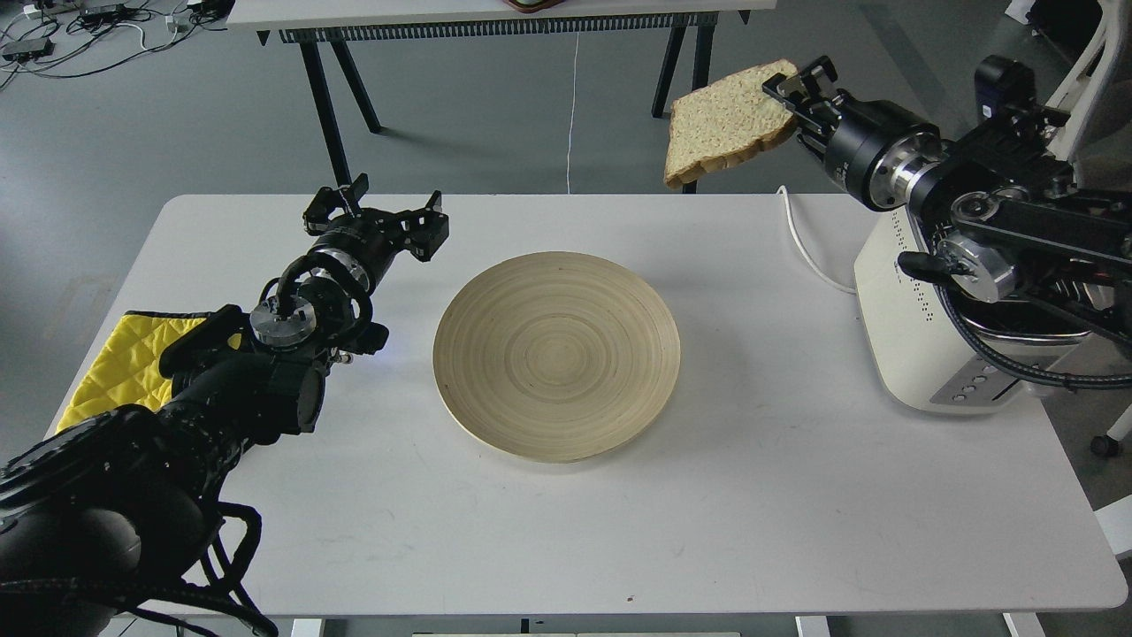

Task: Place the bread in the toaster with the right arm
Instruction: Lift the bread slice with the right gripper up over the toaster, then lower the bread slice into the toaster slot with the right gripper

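My right gripper (793,95) is shut on one edge of the bread (723,126), a tan slice with a brown crust. It holds the slice high in the air beyond the table's far edge, up and left of the toaster. The cream-white toaster (902,332) stands at the table's right side; my right arm covers most of its top, so the slots are hidden. My left gripper (380,214) is open and empty over the table's left part, to the left of the plate.
A round pale wooden plate (557,354) lies empty in the middle of the white table (707,513). A yellow cloth (115,363) lies at the left edge under my left arm. A white cable (809,252) runs from the toaster. Another table (495,26) stands behind.
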### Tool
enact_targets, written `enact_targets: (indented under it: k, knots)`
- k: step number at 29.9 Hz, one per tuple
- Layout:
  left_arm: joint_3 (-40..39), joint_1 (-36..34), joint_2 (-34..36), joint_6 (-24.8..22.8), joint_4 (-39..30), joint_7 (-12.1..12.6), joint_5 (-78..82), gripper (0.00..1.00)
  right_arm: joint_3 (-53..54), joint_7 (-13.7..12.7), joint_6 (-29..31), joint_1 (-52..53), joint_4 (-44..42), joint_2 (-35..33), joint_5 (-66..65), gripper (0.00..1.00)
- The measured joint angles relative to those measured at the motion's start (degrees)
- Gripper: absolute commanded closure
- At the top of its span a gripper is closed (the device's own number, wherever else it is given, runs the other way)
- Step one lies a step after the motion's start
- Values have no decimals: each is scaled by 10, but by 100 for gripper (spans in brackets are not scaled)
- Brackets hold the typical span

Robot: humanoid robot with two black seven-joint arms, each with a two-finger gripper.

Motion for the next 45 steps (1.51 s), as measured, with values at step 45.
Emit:
enact_targets:
  k: [45]
  knots:
    - [0, 0, 0, 0, 0, 0, 0, 0, -246, -1, -2, 68, 50, -227, -204, 94]
